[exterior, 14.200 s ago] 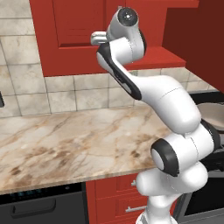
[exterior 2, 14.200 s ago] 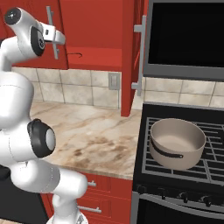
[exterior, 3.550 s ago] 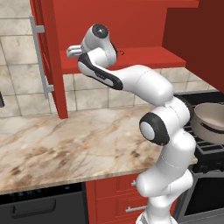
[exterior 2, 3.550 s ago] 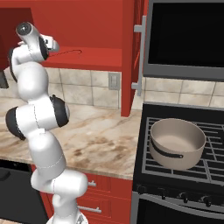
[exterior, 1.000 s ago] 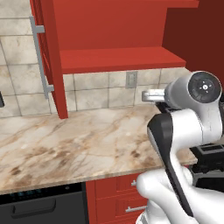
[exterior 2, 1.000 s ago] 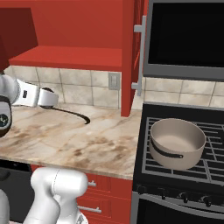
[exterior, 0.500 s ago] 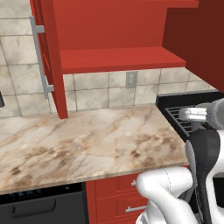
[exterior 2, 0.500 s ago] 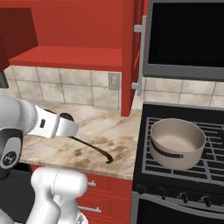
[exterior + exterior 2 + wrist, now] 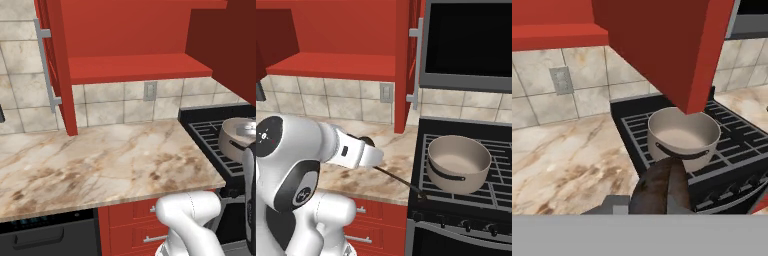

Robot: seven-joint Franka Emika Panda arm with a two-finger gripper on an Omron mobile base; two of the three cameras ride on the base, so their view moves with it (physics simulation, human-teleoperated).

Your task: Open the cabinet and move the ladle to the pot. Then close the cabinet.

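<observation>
Red cabinet (image 9: 125,60) doors stand swung wide above a marble counter (image 9: 100,160) as the white arm carries a dark ladle (image 9: 401,181) toward the stove (image 9: 496,190). In the right base view the gripper (image 9: 372,161) hangs over the counter's front edge, its jaws clamped on the ladle's bowl end, while the thin handle slants down and away so that the far end reaches the stove's near corner, short of the pot (image 9: 458,162). The hand view looks along the tool: the ladle's brown, rounded end fills the bottom centre, with the grey pot (image 9: 684,135) on the black grate just beyond it and the open right-hand door hanging above.

The pot sits on the near-left burner, empty and upright, well clear of the counter. The cabinet shelf (image 9: 135,67) appears bare, which suggests the fetching is done and the transfer is the step in hand.

Doing it well likely means lifting the ladle's low end enough to clear the pot's rim before travelling across, since the tip now rides at about grate height and could knock the pot's wall or its side handle. The release is best made once the ladle's end is well inside the rim, so that the long handle does not tip the ladle back out. Both doors remain to be shut.
</observation>
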